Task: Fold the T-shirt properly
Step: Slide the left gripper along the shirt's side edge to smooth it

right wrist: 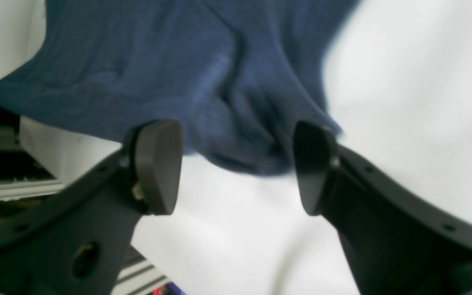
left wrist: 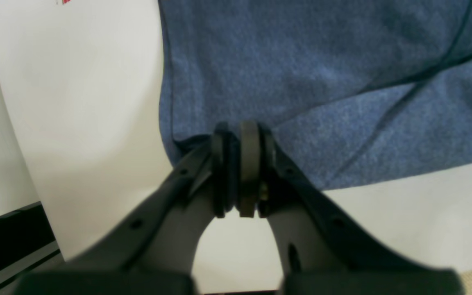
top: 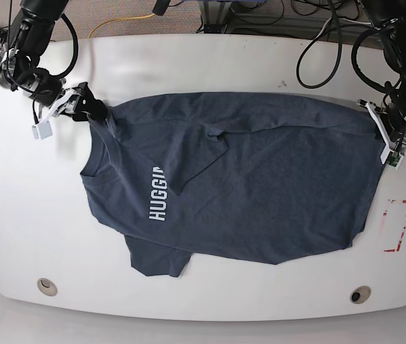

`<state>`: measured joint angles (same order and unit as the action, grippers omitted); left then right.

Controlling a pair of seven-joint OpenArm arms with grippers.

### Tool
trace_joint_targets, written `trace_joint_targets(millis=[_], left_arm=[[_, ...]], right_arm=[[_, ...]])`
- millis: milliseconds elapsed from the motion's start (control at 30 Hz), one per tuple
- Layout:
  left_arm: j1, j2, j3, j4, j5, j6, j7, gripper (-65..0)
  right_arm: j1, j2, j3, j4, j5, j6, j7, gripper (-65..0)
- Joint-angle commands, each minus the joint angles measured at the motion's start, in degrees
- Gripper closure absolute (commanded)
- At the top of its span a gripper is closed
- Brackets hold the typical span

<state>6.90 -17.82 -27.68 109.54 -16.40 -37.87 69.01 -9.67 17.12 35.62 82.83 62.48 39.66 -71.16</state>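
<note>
The T-shirt (top: 245, 179) was laid flat lengthwise across the table (top: 203, 64), its hem corner clamped in the left gripper (left wrist: 240, 172), while the shoulder bunch sat just ahead of the wide-apart right gripper (right wrist: 236, 164).

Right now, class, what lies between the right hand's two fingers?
In the right wrist view, the right hand stands open; between its fingers hang a bunched fold of the T-shirt and bare white table.

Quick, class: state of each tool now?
Left tool: closed, pinching the T-shirt at its edge.
Right tool: open, holding nothing.
</note>
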Motion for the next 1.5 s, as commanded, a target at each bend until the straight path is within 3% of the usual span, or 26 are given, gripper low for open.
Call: trace_joint_targets(millis=[0, 333, 433, 567, 667, 900, 1200, 1467], left_arm=[[-0.70, -1.03, -0.23, 0.84, -0.34, -0.24, -0.84, 0.0], [-0.61, -1.03, -0.41, 0.84, -0.34, -0.33, -0.84, 0.0], [-0.61, -1.03, -0.41, 0.84, -0.34, -0.33, -0.84, 0.0], [-0.61, -1.03, -0.23, 0.84, -0.34, -0.33, -0.84, 0.0], [-0.61, -1.03, -0.14, 0.75, -0.26, -0.33, -0.84, 0.0], [-0.87, -1.03, 0.03, 0.75, 4.40, -0.95, -1.89, 0.0], [-0.96, -3.05, -0.14, 0.66, 4.58, -2.13, -4.71, 0.0], [-5.88, -2.97, 1.62, -4.35, 4.49, -2.13, -4.97, 0.0]], right_arm=[[2.07, 0.15, 1.18, -1.02, -0.46, 0.34, 0.69, -40.0], [3.21, -3.02, 1.53, -2.34, -3.53, 0.34, 2.36, -39.2], [3.83, -4.16, 1.61, -2.43, -3.80, 0.34, 2.72, -30.8], [4.35, -4.16, 1.70, -2.43, -7.84, 0.34, 3.16, -11.3], [4.44, -3.81, 1.79, -2.26, -9.60, 0.34, 3.16, -0.2], [2.33, -0.38, 1.79, -1.82, -8.72, 0.34, 0.34, -0.5], [-0.22, 4.46, 1.44, -1.20, -7.23, 0.34, -1.68, -0.6], [-1.63, 5.60, 1.35, -1.02, -7.23, 0.34, -1.77, -0.6]])
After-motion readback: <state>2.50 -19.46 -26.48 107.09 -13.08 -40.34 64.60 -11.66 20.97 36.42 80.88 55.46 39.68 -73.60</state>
